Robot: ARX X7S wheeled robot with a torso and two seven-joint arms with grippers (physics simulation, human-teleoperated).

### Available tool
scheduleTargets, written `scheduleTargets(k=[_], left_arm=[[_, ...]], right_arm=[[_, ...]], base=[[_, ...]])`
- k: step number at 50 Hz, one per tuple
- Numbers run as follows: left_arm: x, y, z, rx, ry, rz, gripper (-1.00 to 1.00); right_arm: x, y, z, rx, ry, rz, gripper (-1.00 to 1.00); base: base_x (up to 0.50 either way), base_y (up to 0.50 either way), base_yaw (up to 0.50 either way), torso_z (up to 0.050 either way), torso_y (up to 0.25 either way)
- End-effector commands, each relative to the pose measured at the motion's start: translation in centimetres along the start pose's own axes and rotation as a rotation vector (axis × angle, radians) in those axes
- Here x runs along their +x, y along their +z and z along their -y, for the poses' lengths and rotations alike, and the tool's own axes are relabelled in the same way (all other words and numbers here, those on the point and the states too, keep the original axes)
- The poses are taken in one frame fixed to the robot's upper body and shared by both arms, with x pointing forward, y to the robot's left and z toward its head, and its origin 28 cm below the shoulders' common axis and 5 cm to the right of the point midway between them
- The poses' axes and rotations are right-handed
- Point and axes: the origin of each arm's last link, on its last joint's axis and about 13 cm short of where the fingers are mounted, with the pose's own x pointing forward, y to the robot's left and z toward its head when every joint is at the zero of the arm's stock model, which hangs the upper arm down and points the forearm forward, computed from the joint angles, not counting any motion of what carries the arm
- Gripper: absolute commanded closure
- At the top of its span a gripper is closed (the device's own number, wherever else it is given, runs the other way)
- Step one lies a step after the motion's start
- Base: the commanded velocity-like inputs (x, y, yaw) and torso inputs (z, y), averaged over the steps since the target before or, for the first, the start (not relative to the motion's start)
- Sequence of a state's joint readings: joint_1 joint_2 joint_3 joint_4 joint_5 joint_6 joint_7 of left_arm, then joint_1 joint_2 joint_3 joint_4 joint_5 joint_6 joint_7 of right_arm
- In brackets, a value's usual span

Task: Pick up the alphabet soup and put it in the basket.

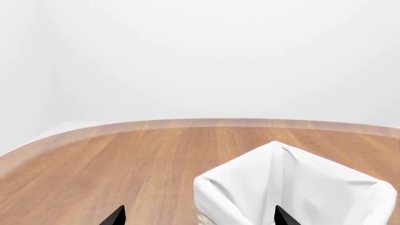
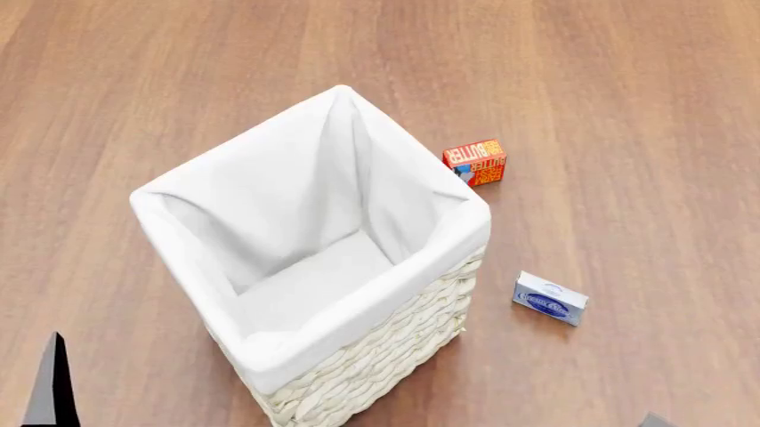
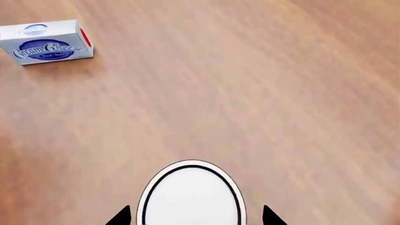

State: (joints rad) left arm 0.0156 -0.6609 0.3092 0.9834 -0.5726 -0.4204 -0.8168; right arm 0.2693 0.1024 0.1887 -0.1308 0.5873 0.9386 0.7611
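Between the right gripper's [image 3: 192, 216] black fingertips [image 3: 120, 216] the alphabet soup [image 3: 191, 194] is standing upright on the wooden table [image 3: 250, 93], showing only its silvery-white top; the tips are sitting spread at either side, contact unclear. Farther off, a blue-white cream cheese box [image 3: 48, 42] is lying flat. Left gripper [image 1: 198, 218] is hanging open beside the basket [image 2: 320, 267], which is standing empty beside an orange-red butter box [image 2: 476, 162].

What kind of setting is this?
Likely a bare simulated tabletop: a wooden table with a curved edge, blank white walls, a cream wicker basket and small grocery boxes.
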Motion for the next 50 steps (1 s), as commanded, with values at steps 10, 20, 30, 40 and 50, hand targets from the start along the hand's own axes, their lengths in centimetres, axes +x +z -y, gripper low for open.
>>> scheduleTargets(k=[10,20,30,40,50], left_arm=[[-0.1,0.1,0.0,0.001,0.0,0.0,-1.0],[-0.1,0.1,0.0,0.002,0.002,0.0,-1.0],[-0.1,0.1,0.0,0.001,-0.001,0.0,-1.0],[0.0,0.0,-0.2,-0.002,0.005,0.003,-1.0],[-0.1,0.1,-0.3,-0.005,0.008,0.002,-1.0]], right_arm=[[0.5,-0.7,0.1,-0.009,0.005,0.044,1.0],[-0.6,0.2,-0.1,-0.008,0.028,0.087,1.0],[-2.9,3.2,-0.1,0.003,0.044,0.202,1.0],[-4.8,6.6,-0.2,-0.001,0.054,0.317,1.0],[-6.6,10.2,-0.8,-0.02,0.082,0.432,1.0]], base=[[0.0,0.0,0.0,0.0,0.0],[0.0,0.0,0.0,0.0,0.0],[0.0,0.0,0.0,0.0,0.0],[0.0,0.0,0.0,0.0,0.0],[0.0,0.0,0.0,0.0,0.0]])
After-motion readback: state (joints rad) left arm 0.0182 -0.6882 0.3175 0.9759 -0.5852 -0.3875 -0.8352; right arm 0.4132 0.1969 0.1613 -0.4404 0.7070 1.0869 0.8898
